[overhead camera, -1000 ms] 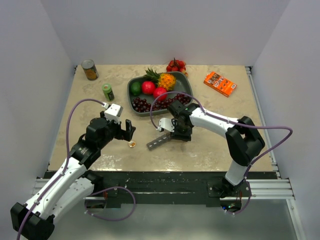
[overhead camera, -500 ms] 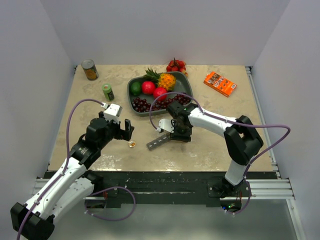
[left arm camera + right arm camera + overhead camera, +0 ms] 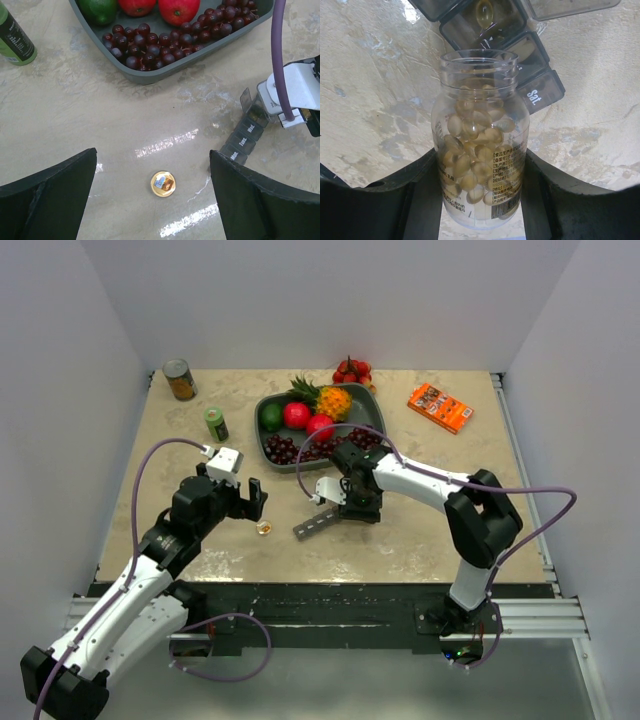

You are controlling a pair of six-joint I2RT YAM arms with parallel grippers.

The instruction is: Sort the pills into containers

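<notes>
The dark-grey strip of containers (image 3: 318, 524) lies mid-table; it also shows in the left wrist view (image 3: 245, 137) and the right wrist view (image 3: 515, 40), where some lids stand open and one compartment holds a yellow pill (image 3: 484, 12). My right gripper (image 3: 350, 508) is shut on a clear, uncapped pill bottle (image 3: 480, 145) full of yellow softgels, its mouth tipped over the open compartments. My left gripper (image 3: 255, 502) is open and empty, hovering above a small gold bottle cap (image 3: 163, 183) on the table, which also shows in the top view (image 3: 264, 529).
A grey fruit tray (image 3: 290, 462) with grapes, apples, a lime and a pineapple stands behind the arms. A green bottle (image 3: 216, 423), a tin can (image 3: 180, 380), red tomatoes (image 3: 352, 370) and an orange box (image 3: 440, 407) sit farther back.
The right arm has shifted slightly left with the bottle. The left gripper has barely moved.
</notes>
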